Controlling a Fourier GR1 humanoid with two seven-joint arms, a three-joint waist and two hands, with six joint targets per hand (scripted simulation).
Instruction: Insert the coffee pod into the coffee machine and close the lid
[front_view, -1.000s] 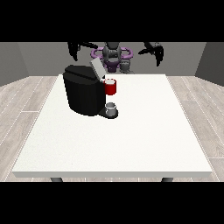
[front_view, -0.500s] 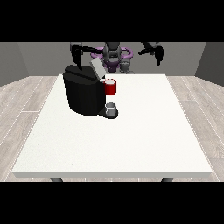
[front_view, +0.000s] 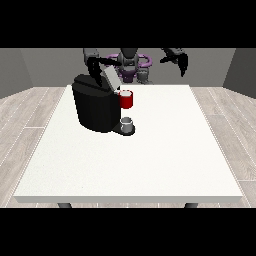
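Note:
The black coffee machine (front_view: 96, 107) stands on the far left part of the white table (front_view: 165, 150). Its grey lid (front_view: 110, 78) is tilted up and open. A red thing at the machine (front_view: 126, 99) sits at the front of its head. Below it, a small grey thing (front_view: 127, 122) rests on the machine's base. The hand at the view's left (front_view: 94, 70) hangs just above the machine's top, right beside the raised lid. The hand at the view's right (front_view: 180, 61) is held high over the table's far edge with its fingers relaxed and pointing down, holding nothing.
The robot's torso (front_view: 129, 67) stands behind the table's far edge. The table's white top stretches from the machine to the near and right edges.
The hand at the view's left has come down and inward from out at the side to the machine's top beside the lid. The hand at the view's right has barely moved.

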